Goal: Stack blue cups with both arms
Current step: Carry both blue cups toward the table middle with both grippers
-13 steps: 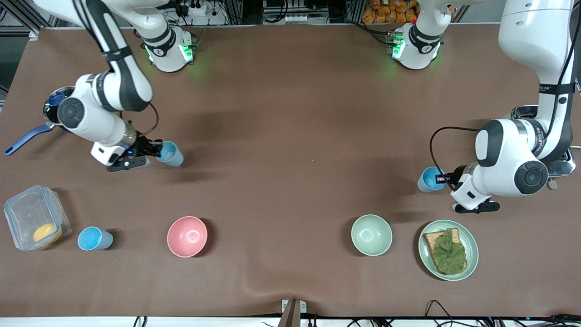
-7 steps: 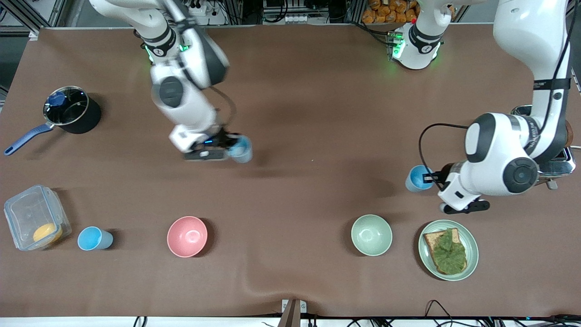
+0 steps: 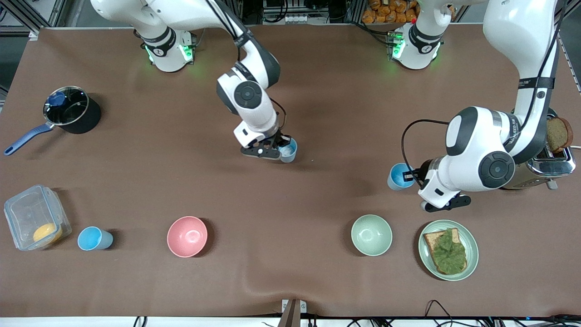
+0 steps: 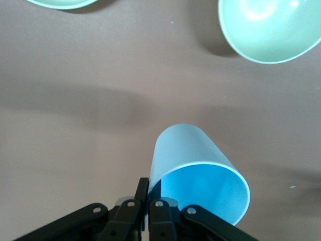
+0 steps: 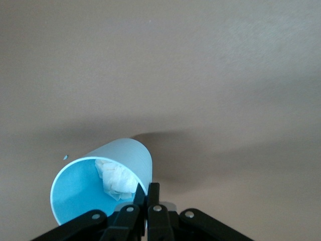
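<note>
My right gripper (image 3: 279, 148) is shut on the rim of a blue cup (image 3: 288, 151) over the middle of the table; in the right wrist view the cup (image 5: 103, 187) holds a crumpled white wad (image 5: 116, 177), and the gripper (image 5: 147, 193) pinches its wall. My left gripper (image 3: 411, 176) is shut on the rim of a second blue cup (image 3: 398, 176), over the table above the pale-green bowl (image 3: 371, 235); in the left wrist view the gripper (image 4: 148, 188) pinches that cup (image 4: 198, 173), which is empty. A third blue cup (image 3: 93, 239) stands beside the clear box (image 3: 34, 217).
A pink bowl (image 3: 187, 236) sits nearer the front camera. A green plate (image 3: 472, 245) holds toast with lettuce. A black saucepan (image 3: 71, 110) stands toward the right arm's end. A toaster (image 3: 551, 161) with a bread slice stands at the left arm's end.
My right arm has swung fast from the saucepan's end to the table's middle, carrying its cup. My left arm has carried its cup a little toward the middle.
</note>
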